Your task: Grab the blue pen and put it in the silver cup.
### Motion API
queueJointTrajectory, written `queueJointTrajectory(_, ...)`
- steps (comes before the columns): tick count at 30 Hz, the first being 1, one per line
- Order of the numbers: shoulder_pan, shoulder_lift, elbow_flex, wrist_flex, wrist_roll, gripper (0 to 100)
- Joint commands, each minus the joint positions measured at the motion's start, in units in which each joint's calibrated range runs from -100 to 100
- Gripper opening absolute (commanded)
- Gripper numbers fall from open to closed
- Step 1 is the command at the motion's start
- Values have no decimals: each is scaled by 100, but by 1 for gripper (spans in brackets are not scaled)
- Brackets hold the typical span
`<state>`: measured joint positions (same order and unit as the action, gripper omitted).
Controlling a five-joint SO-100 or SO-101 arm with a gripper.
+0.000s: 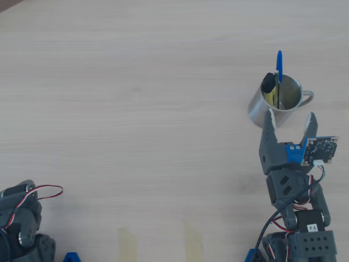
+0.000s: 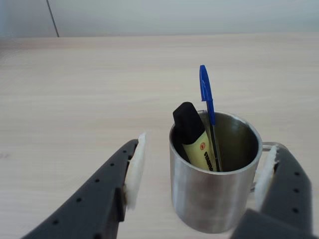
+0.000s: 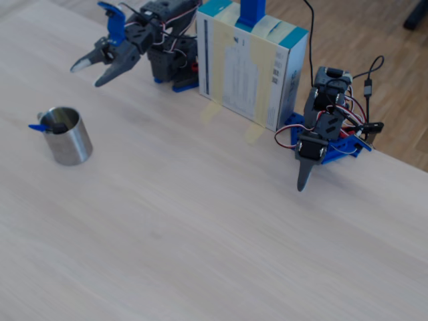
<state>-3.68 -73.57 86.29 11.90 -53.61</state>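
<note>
The silver cup (image 1: 278, 101) stands upright on the table at the right of the overhead view, its handle pointing right. The blue pen (image 1: 279, 71) stands inside it, cap end sticking out past the far rim, next to a yellow marker with a black cap (image 1: 268, 84). My gripper (image 1: 290, 121) is open and empty, just short of the cup. In the wrist view the cup (image 2: 214, 194) sits between my spread fingers (image 2: 134, 169), with the pen (image 2: 206, 94) and marker (image 2: 192, 134) inside. In the fixed view the cup (image 3: 67, 137) is at the left, my gripper (image 3: 93, 70) behind it.
A second arm (image 3: 321, 134) rests folded at the right of the fixed view, seen at the bottom left overhead (image 1: 22, 224). A white and blue box (image 3: 251, 63) stands between the two arm bases. Two tape strips (image 1: 128, 245) lie at the near table edge.
</note>
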Motion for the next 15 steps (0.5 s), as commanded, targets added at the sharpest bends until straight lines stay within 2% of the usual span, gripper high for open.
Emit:
queueJointTrajectory(1, 54, -232, 119, 16, 4, 35)
queueJointTrajectory(15, 193, -814, 1098, 16, 4, 35)
